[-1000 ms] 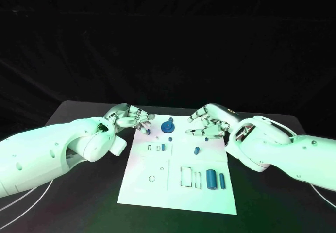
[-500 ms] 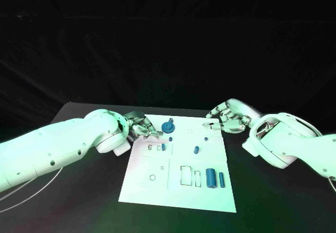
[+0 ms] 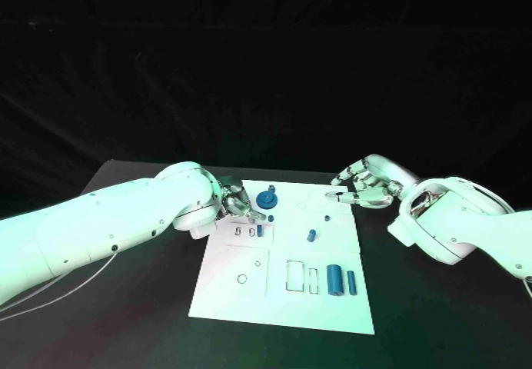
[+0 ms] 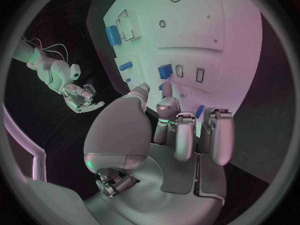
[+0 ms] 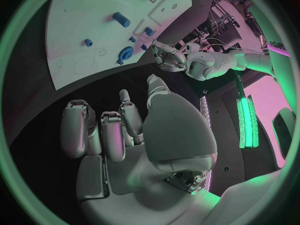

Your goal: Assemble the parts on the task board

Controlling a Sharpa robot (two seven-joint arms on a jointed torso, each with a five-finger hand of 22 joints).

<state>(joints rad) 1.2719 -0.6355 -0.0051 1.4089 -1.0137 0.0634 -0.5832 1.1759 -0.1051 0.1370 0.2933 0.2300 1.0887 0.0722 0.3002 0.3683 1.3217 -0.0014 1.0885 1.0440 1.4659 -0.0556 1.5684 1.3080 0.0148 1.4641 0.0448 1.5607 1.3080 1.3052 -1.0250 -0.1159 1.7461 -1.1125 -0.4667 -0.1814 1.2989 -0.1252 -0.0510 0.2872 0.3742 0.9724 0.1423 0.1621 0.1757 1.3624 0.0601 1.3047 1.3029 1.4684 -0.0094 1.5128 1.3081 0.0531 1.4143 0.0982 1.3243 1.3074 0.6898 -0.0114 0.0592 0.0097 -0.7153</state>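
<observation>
Task board [image 3: 250, 288]: white plate lying flat mid-worktop, long axis running away from the robot. Black worktop [image 3: 133, 307] under it; dark drape behind, equipment and lit strips elsewhere in the room.

Parts on board: blue gear-like disc [image 3: 266, 201] near far edge; small blue peg [image 3: 311, 235] approx. centre; two upright-lying blue cylinders [image 3: 334, 282] side by side at near right, next to rectangular outlines. Small blue piece [image 3: 260, 232] by the slots at left-centre.

Left robot hand [image 3: 231, 201]: over the board's far left corner, fingers curled downward, tips just beside the gear disc. Left wrist view shows fingers [image 4: 186, 135] bent toward the board w/ a blue sliver between them — possibly a pinched part, cannot tell for certain.

Right robot hand [image 3: 360, 188]: off the board's far right corner, above the worktop, fingers loosely curled, holding nothing per right wrist view [image 5: 119, 135].
</observation>
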